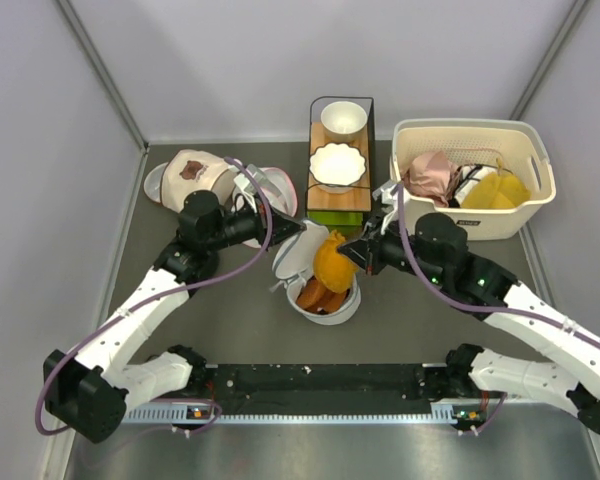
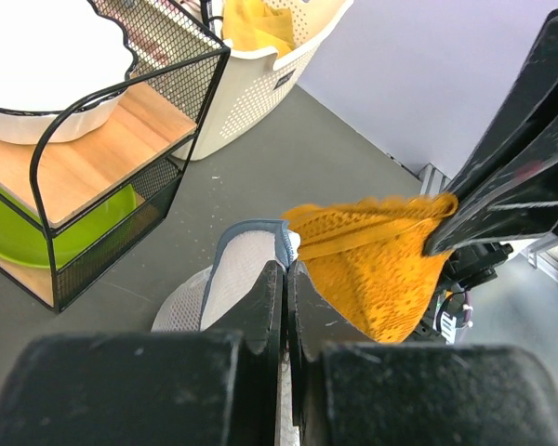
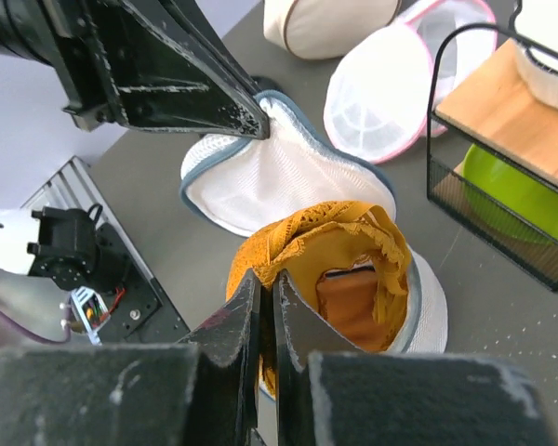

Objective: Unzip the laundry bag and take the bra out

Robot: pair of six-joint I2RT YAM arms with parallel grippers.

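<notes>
The laundry bag (image 1: 342, 306) stands at the table's middle with its round lid (image 1: 288, 255) flipped open to the left. My left gripper (image 1: 298, 229) is shut on the lid's grey rim (image 2: 257, 232), which also shows in the right wrist view (image 3: 288, 172). My right gripper (image 1: 351, 251) is shut on the lace edge of the deep-orange bra (image 1: 331, 262) and holds it partly lifted out of the bag. In the right wrist view the bra (image 3: 330, 237) hangs from my right gripper (image 3: 268, 279) over the bag's open mouth (image 3: 430, 299). The bra also shows in the left wrist view (image 2: 381, 269).
A black wire bowl rack (image 1: 340, 160) with white bowls and a green plate stands just behind the bag. A white basket (image 1: 475, 215) with pink and yellow garments is at the back right. A beige mesh bag (image 1: 192, 175) and a pink-trimmed mesh bag (image 1: 270, 185) lie at the back left.
</notes>
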